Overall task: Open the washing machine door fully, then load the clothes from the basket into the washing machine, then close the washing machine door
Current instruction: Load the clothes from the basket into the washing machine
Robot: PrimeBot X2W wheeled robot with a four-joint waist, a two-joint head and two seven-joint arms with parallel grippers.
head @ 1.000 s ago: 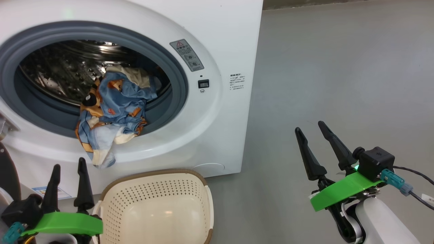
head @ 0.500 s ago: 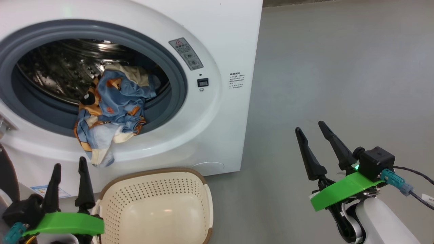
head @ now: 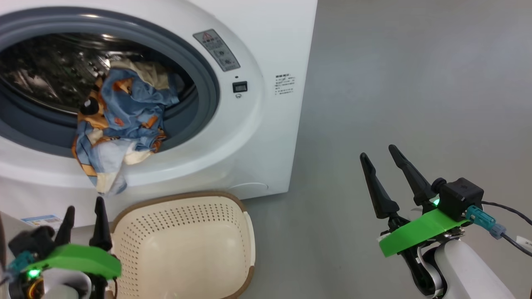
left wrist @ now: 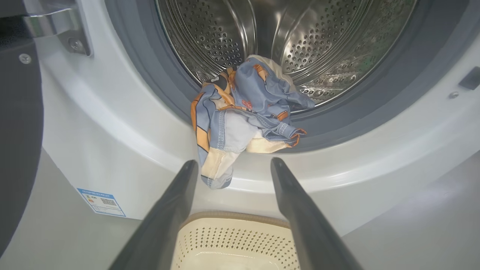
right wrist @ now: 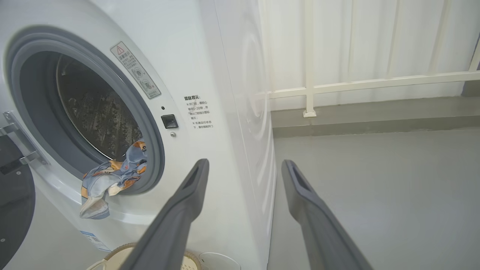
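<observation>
Landmark: washing machine (head: 257, 137), one white front-loader on a grey floor (head: 415, 83); everything below is placed from it.
Door: the washing machine door (left wrist: 18, 131) stands open at the machine's hinge side. It is a dark slab at the edge of both wrist views, below a metal hinge (left wrist: 56, 26).
Clothes: one bundle of the clothes (head: 120, 120), blue with orange print plus cream cloth (pieces too tangled to count). It lies in the machine's mouth across the grey gasket (left wrist: 150, 75), with one end hanging over the white front ring.
Basket: one basket (head: 174, 224) on the floor just in front of the machine, under the hanging cloth.
Left gripper: left gripper (head: 84, 206) is open and holds nothing. It sits low in front of the machine, beside the basket, fingers aimed at the bundle.
Right gripper: right gripper (head: 378, 152) is open and holds nothing, well off the machine's latch side, above the floor.
Left wrist view gives: the perforated steel drum (left wrist: 318, 45) in sharp detail, which is dim from the head.
Right wrist view gives: the machine's side panel and a white railing (right wrist: 311, 56) behind it.
Labels: two stickers.
- Warning sticker: a grey warning sticker (right wrist: 135, 69) with a red triangle, beside the opening.
- Blue label: a blue label (left wrist: 101, 200) with a square code, low on the front.
- Print: Chinese lines (right wrist: 198, 112) by the latch socket (right wrist: 169, 120), too small to read with certainty.
</observation>
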